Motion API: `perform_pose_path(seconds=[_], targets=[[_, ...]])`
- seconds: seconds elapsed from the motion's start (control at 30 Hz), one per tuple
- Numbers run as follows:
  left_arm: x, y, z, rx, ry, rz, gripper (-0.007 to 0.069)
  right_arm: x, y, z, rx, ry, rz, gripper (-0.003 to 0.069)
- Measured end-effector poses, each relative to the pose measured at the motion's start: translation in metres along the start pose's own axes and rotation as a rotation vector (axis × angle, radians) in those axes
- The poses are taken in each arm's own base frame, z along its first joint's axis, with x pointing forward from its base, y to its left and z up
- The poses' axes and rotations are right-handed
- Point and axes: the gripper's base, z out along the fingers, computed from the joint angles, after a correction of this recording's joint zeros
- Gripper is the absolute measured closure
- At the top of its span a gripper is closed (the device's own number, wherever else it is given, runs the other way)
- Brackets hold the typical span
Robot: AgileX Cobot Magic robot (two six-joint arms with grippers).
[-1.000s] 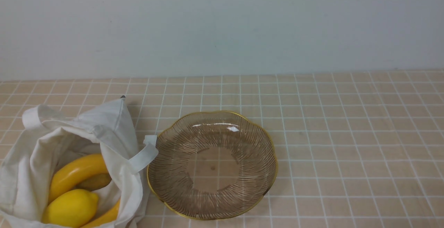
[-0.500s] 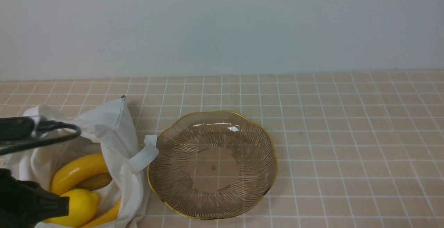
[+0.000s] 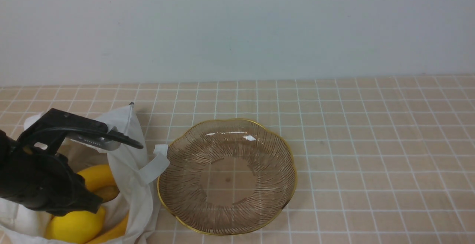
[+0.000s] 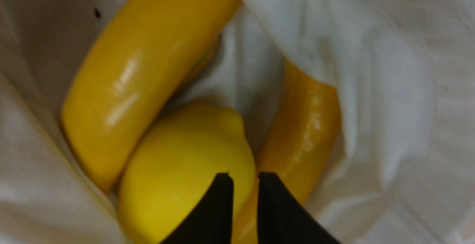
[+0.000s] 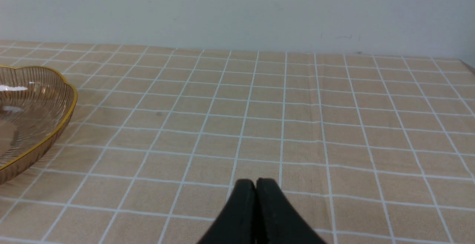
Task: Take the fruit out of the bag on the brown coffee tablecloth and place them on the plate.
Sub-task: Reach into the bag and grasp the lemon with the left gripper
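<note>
Since every fruit you can see lies inside the bag (image 3: 126,132) at the left, count the task as barely begun. The left gripper (image 4: 243,179) hangs in the bag's mouth just above the lemon (image 4: 185,162), fingertips almost together and nothing between them. One banana (image 4: 148,62) flanks the lemon, the second banana (image 4: 308,125) lies opposite, and the kiwi (image 3: 107,193) is mostly hidden. Just right, the plate (image 3: 276,151) holds no fruit. Farther right, over the tablecloth (image 3: 371,144), the right gripper (image 5: 256,184) is pinched closed on nothing. All four pieces are yours to move.
</note>
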Motion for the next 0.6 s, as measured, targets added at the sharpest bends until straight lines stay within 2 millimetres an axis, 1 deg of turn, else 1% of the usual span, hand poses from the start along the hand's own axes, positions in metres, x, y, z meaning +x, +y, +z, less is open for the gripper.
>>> perform_pose_path(seconds=[0.07, 0.1, 0.13, 0.17, 0.2, 0.3, 0.33, 0.4, 0.43, 0.53, 0.6], targets=[[-0.004, 0.003, 0.006, -0.015, -0.012, 0.01, 0.0398, 0.0, 0.0, 0.0, 0.0, 0.0, 0.0, 0.0673], [-0.004, 0.003, 0.007, -0.016, -0.011, 0.011, 0.0377, 0.0, 0.0, 0.0, 0.0, 0.0, 0.0, 0.0673], [-0.005, 0.004, 0.012, -0.013, 0.002, 0.012, 0.0289, 0.0, 0.0, 0.0, 0.0, 0.0, 0.0, 0.0673], [-0.005, 0.004, 0.016, -0.009, 0.017, 0.011, 0.0221, 0.0, 0.0, 0.0, 0.0, 0.0, 0.0, 0.0673], [-0.004, 0.005, 0.017, -0.008, 0.022, 0.01, 0.0198, 0.0, 0.0, 0.0, 0.0, 0.0, 0.0, 0.0673], [-0.004, 0.005, 0.025, 0.001, 0.05, 0.007, 0.0086, 0.0, 0.0, 0.0, 0.0, 0.0, 0.0, 0.0673], [-0.004, 0.006, 0.031, 0.009, 0.074, 0.011, 0.0015, 0.0, 0.0, 0.0, 0.0, 0.0, 0.0, 0.0673], [-0.003, 0.006, 0.039, 0.018, 0.102, 0.022, -0.0034, 0.0, 0.0, 0.0, 0.0, 0.0, 0.0, 0.0673], [-0.003, 0.007, 0.042, 0.021, 0.113, 0.027, -0.0045, 0.0, 0.0, 0.0, 0.0, 0.0, 0.0, 0.0673], [-0.003, 0.01, 0.051, 0.004, 0.137, 0.057, -0.0057, 0.0, 0.0, 0.0, 0.0, 0.0, 0.0, 0.0673], [-0.001, 0.013, 0.058, -0.011, 0.168, 0.073, -0.0052, 0.0, 0.0, 0.0, 0.0, 0.0, 0.0, 0.0673]])
